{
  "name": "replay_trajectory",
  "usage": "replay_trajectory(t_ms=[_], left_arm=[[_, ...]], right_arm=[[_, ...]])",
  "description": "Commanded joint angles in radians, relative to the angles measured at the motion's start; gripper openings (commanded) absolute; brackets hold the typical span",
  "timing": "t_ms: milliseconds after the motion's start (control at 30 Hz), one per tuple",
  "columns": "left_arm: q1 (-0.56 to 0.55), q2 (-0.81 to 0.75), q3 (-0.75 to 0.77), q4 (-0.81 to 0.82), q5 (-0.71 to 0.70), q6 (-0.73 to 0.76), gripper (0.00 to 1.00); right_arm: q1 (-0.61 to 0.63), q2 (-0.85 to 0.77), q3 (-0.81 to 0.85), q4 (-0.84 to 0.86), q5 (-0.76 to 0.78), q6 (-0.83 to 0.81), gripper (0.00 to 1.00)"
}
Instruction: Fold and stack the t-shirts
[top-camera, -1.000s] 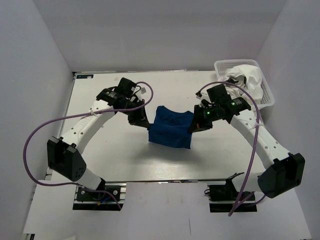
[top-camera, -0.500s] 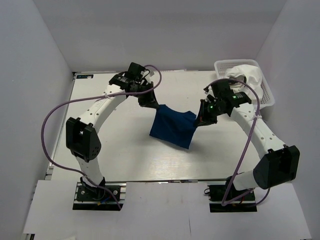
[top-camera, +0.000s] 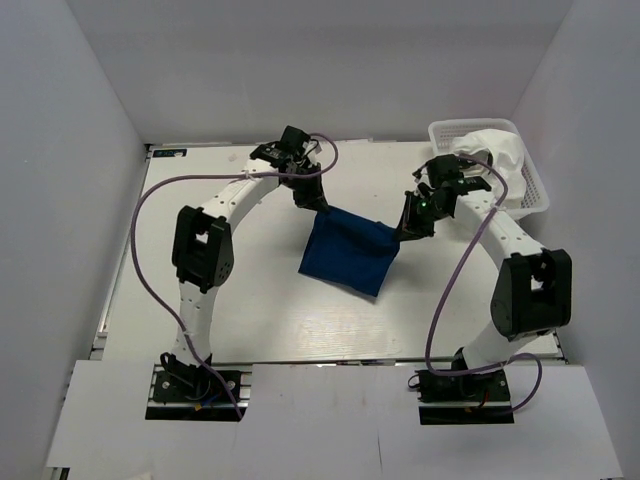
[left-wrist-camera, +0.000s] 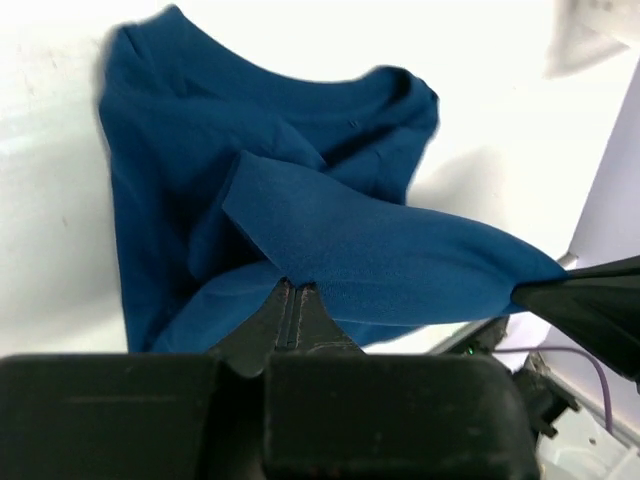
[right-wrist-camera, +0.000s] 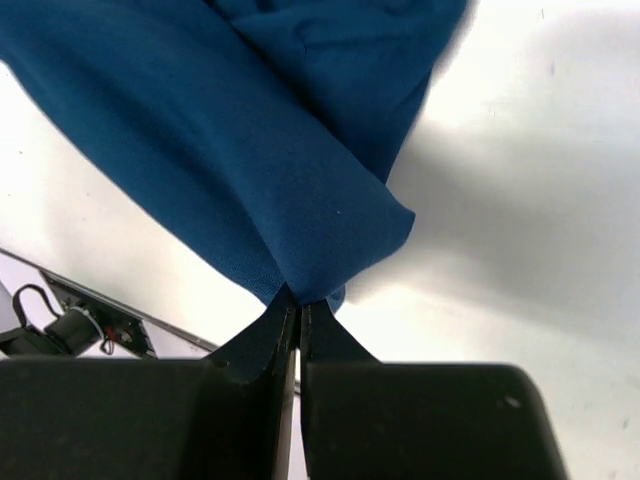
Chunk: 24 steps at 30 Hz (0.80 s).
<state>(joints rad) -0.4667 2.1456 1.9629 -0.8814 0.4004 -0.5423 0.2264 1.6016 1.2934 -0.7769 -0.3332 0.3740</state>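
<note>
Both arms have reached farther toward the back of the table than a second ago, elbows folded up high, and the navy shirt has gone back with them. Before, it sagged in a loose dip between the two grippers near the middle of the table. Now its held edge is pulled fairly taut.

The left gripper is pinched closed on the shirt's back left corner. The right gripper is pinched closed on the back right corner, so the shirt spans the gap between them. The left wrist view shows the fingers meeting on a fold of blue cloth, and the right wrist view shows the same, with the tips closed tight on a bunched corner.

That held edge runs across the table from left to right. It is slanted, with its left end farther back than its right. From there the shirt falls toward the near edge, and its lower part looks to rest on the table, though I cannot tell how much of it touches. The whole patch is close to square, a little skewed toward the right.

Off at the back right corner, the white shirt sits heaped in the plastic basket, unchanged and well apart from both grippers.
</note>
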Motion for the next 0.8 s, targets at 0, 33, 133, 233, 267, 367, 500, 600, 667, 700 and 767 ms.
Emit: replay_trajectory(t_ms=[0,33,133,233,267,367,500,600,667,700,767], left_arm=[[0.014,-0.006,0.059,0.03,-0.035,-0.005,0.0],[0.025,-0.006,0.059,0.041,-0.035,-0.005,0.0],[0.036,0.034,0.059,0.041,-0.057,-0.025,0.0],[0.046,0.043,0.059,0.041,-0.057,-0.034,0.0],[0.057,0.043,0.059,0.041,-0.057,-0.035,0.0],[0.057,0.015,0.059,0.032,-0.044,-0.035,0.0],[0.057,-0.1,-0.054,0.032,-0.06,-0.012,0.0],[0.057,-0.168,-0.143,0.01,-0.049,0.002,0.0],[0.057,-0.234,-0.212,-0.016,-0.049,0.002,0.0],[0.057,-0.256,-0.237,-0.025,-0.049,0.002,0.0],[0.057,-0.324,-0.313,-0.016,-0.06,-0.011,0.0]], right_arm=[[-0.018,0.03,0.012,0.083,-0.05,-0.053,0.0],[-0.018,0.05,0.014,0.091,-0.07,-0.06,0.0],[-0.019,0.102,0.033,0.136,-0.081,-0.066,0.0],[-0.022,0.155,0.072,0.148,-0.122,-0.078,0.0],[-0.022,0.164,0.099,0.146,-0.165,-0.083,0.0],[-0.013,0.155,0.106,0.133,-0.211,-0.098,0.0],[-0.013,0.072,0.064,0.13,-0.225,-0.106,0.0],[-0.009,0.012,0.028,0.102,-0.285,-0.103,0.0],[-0.002,-0.02,0.006,0.105,-0.323,-0.098,0.0],[-0.001,-0.029,0.001,0.102,-0.342,-0.098,0.0],[0.004,-0.034,-0.003,0.084,-0.352,-0.099,0.0]])
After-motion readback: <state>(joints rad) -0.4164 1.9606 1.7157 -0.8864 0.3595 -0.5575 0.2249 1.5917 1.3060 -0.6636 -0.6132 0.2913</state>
